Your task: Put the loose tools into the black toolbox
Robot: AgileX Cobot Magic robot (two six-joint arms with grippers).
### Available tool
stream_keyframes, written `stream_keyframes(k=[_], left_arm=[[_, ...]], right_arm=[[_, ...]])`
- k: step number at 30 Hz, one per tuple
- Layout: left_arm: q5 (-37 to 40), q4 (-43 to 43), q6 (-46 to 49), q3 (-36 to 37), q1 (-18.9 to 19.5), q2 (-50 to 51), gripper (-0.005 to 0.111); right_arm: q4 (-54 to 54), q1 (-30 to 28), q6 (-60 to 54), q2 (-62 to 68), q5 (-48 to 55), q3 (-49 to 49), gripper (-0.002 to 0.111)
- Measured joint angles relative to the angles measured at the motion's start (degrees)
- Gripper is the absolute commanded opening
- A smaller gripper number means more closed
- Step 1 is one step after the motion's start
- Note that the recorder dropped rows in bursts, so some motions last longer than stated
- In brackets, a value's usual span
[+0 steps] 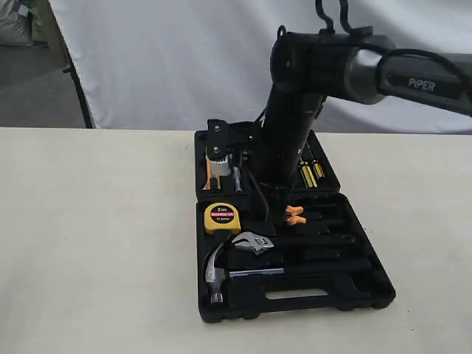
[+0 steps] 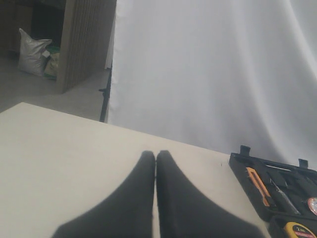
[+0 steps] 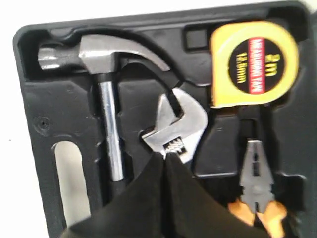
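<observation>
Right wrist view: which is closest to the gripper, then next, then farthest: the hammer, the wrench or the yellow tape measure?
Counting out from the right gripper:
1. wrench: its head sits right at the gripper's tips.
2. hammer: its steel shaft lies beside the wrench, toward the slot-handle edge of the toolbox.
3. yellow tape measure: in its pocket beyond the wrench's head.

1. The black toolbox (image 1: 372, 293) is lying open on the surface, both halves flat.
2. The steel claw hammer (image 3: 101, 52) is sitting in the near half, its black handle running along the slot handle.
3. The silver adjustable wrench (image 3: 181, 124) is lying angled just beside the hammer's shaft, its jaw near the claw.
</observation>
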Motion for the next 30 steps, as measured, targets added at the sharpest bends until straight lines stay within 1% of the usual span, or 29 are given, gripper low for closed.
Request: stream_keyframes(k=[7,17,21,26,30], left_arm=[[0.0,0.0,0.0,0.0,0.0,0.0,0.001],[0.0,0.0,0.0,0.0,0.0,0.0,0.001],[0.0,0.0,0.0,0.0,0.0,0.0,0.001],[0.0,0.0,0.0,0.0,0.0,0.0,0.001],[0.0,0.0,0.0,0.0,0.0,0.0,0.001]], right_arm=[[1.5,0.0,0.1,3.3,0.0,0.9,0.000],[2.7,0.3,0.1,4.6,-0.6,1.0,0.000],[-0.5,0.3,3.1,6.5,-0.3,1.4,0.000],[-7.8,0.3,8.1,6.5,0.0,1.4,0.000],[-9.0,0.3,9.0,6.0,-0.4,1.6,0.000]])
